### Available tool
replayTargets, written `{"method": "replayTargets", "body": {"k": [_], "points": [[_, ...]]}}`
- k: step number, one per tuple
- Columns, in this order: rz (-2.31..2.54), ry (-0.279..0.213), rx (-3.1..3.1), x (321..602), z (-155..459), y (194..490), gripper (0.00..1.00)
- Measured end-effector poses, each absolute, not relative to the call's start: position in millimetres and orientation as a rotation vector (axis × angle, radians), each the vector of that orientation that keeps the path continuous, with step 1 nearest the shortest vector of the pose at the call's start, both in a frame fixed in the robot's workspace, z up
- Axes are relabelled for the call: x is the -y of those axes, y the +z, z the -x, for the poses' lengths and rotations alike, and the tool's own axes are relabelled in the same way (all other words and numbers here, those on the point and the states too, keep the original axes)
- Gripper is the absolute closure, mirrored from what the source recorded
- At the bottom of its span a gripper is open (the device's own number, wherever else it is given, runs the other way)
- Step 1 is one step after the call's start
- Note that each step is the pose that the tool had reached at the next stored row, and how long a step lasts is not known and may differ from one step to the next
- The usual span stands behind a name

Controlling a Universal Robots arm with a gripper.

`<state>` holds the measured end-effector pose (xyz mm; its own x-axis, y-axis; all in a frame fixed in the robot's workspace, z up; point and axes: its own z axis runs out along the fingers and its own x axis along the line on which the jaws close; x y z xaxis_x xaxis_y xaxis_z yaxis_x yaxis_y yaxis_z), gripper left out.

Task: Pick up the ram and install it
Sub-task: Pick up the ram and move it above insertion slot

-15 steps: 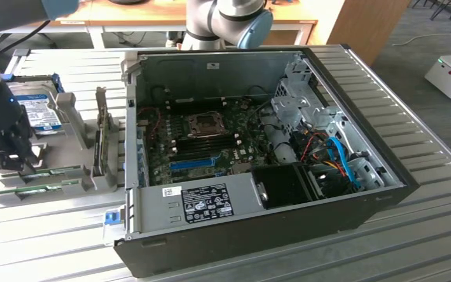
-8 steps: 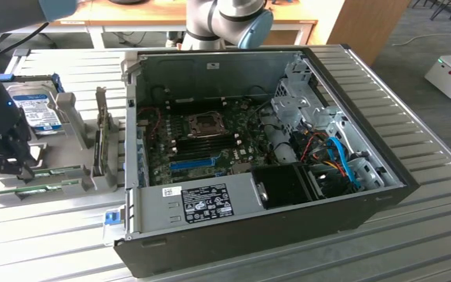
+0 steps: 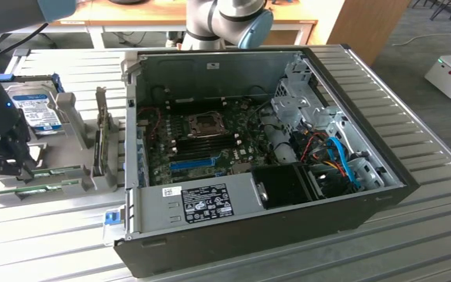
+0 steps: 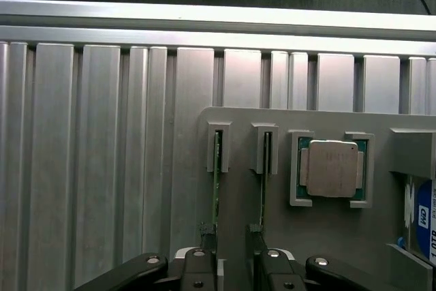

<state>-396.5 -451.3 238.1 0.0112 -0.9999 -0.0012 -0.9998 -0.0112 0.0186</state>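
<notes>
Slatted metal table (image 4: 95, 168) carries the grey holder (image 4: 327, 236); the ram (image 4: 216, 182) stands on edge in its slot next to the CPU, long axis running away from your gripper (image 4: 230, 236), fingers apart flanking its near end.

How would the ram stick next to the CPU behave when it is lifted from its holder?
The ram stick is a thin green board, so probably stiff and light. It stands on edge in narrow slots of the grey holder, so a tilted pull might jam or bend it. Its narrow edge likely offers little grip.
</notes>
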Motion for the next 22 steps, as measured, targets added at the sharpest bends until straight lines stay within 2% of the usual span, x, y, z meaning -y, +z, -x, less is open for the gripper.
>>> {"method": "replayTargets", "body": {"k": [22], "points": [[-2.225, -0.022, 2.2, 451, 397, 220, 0.69]]}}
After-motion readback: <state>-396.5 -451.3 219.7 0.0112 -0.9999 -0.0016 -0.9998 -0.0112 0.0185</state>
